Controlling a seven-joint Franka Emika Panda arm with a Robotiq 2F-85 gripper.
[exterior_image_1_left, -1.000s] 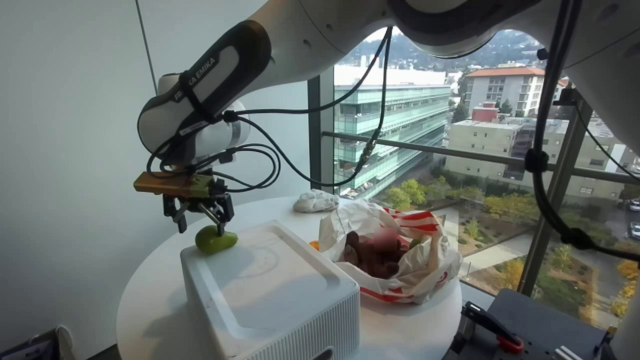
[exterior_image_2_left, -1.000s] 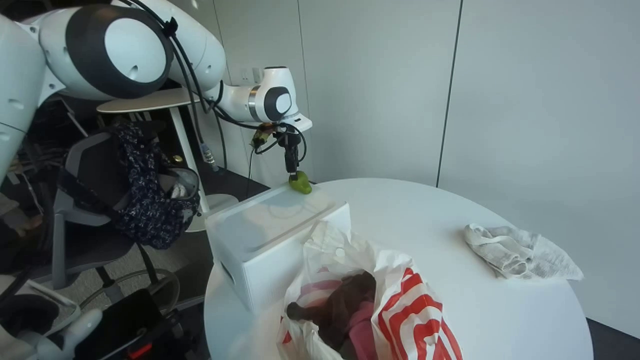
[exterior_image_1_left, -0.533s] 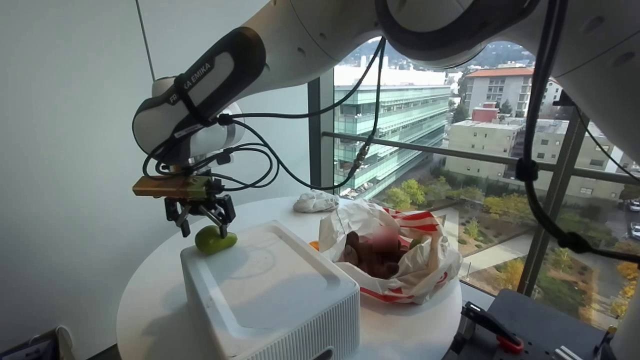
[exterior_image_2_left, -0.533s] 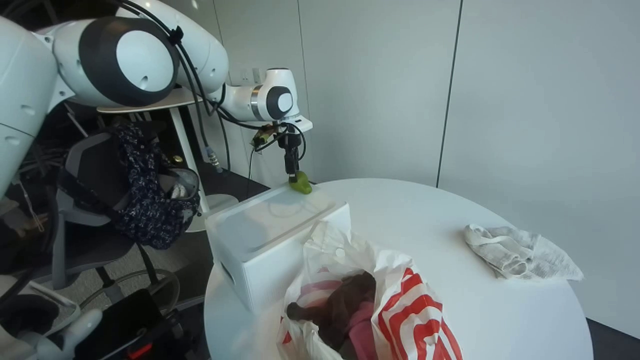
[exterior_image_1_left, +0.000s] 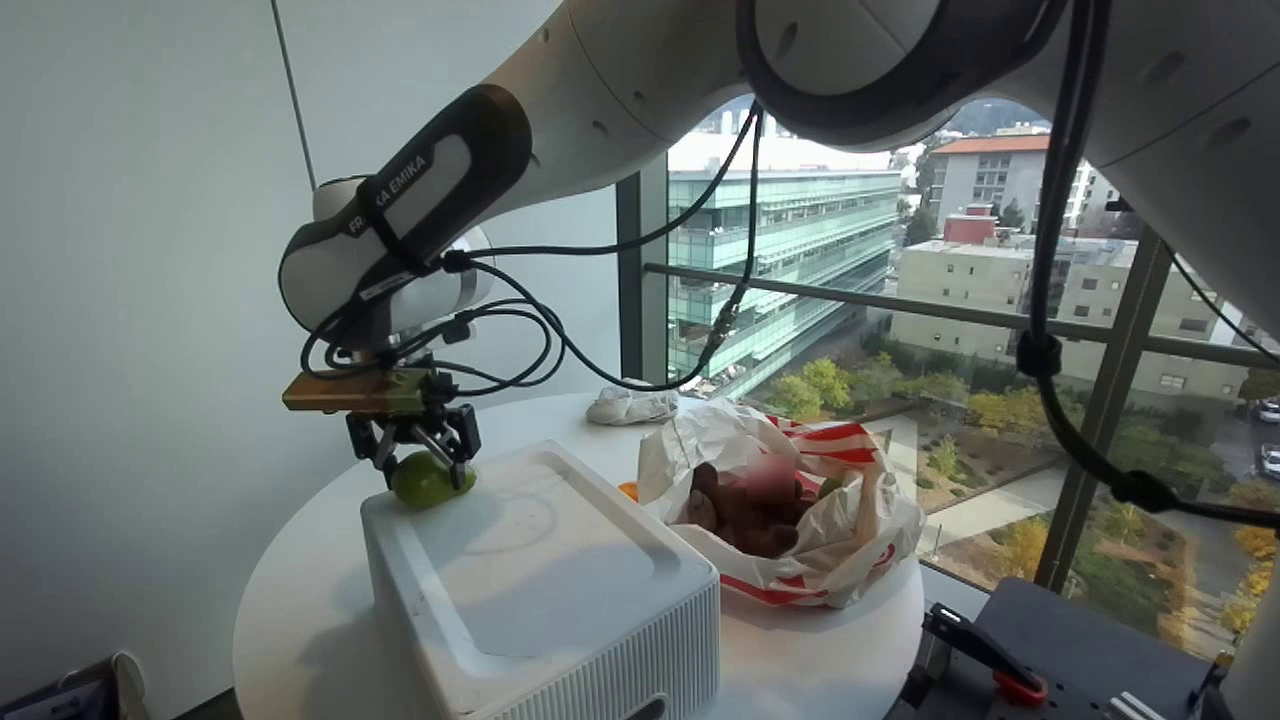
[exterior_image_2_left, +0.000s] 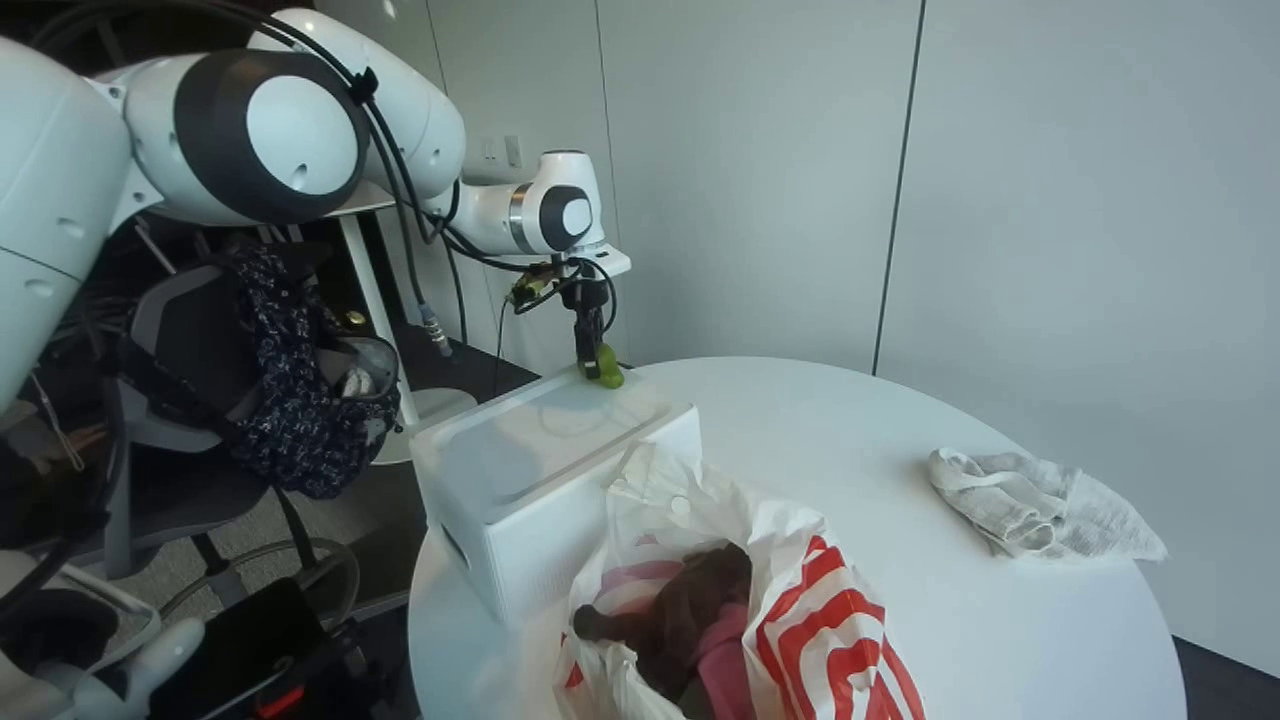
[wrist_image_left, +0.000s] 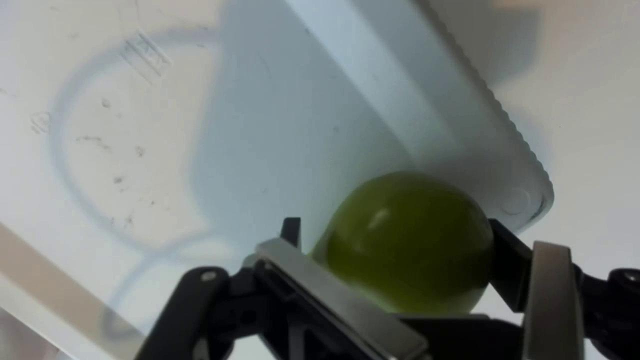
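plainly, green fruit (wrist_image_left: 407, 240) between parted jaws

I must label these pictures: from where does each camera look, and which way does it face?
Exterior view: raised, near the white box, facing window and wall; arm, gripper show.
Exterior view: raised, near the striped bag, facing the wall; arm, gripper show.
Wrist view: at the arm's end, facing down at the green fruit; gripper shows.
Both exterior views share box, bag, fruit.

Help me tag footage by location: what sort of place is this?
Likely an upper-floor office or lab: a large window looking down on trees, a grey office-style chair, and a robot arm.
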